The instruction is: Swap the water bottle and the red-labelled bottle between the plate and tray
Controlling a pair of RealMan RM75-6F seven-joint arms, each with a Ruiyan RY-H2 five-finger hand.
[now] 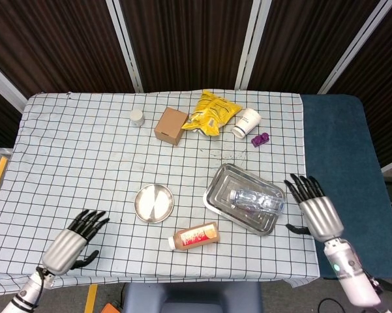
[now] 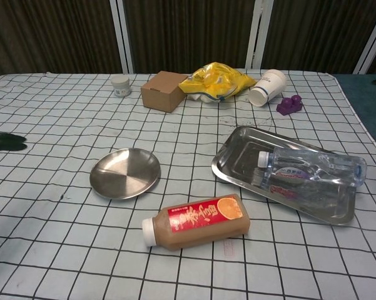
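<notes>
A clear water bottle (image 1: 256,199) (image 2: 311,169) lies on its side in the steel tray (image 1: 219,201) (image 2: 238,157) at the right. The red-labelled bottle (image 1: 196,236) (image 2: 197,220), full of brown drink, lies flat on the cloth just in front of the round steel plate (image 1: 154,203) (image 2: 124,172), which holds nothing. My right hand (image 1: 317,209) hovers open off the tray's right side, past the table edge, holding nothing. My left hand (image 1: 72,242) is open near the front left edge; only its dark fingertips (image 2: 5,142) show in the chest view.
Along the back stand a small white jar (image 1: 137,117), a cardboard box (image 1: 171,125), a yellow snack bag (image 1: 211,112), a tipped paper cup (image 1: 246,122) and a purple toy (image 1: 260,138). A blue surface (image 1: 342,156) lies right of the table.
</notes>
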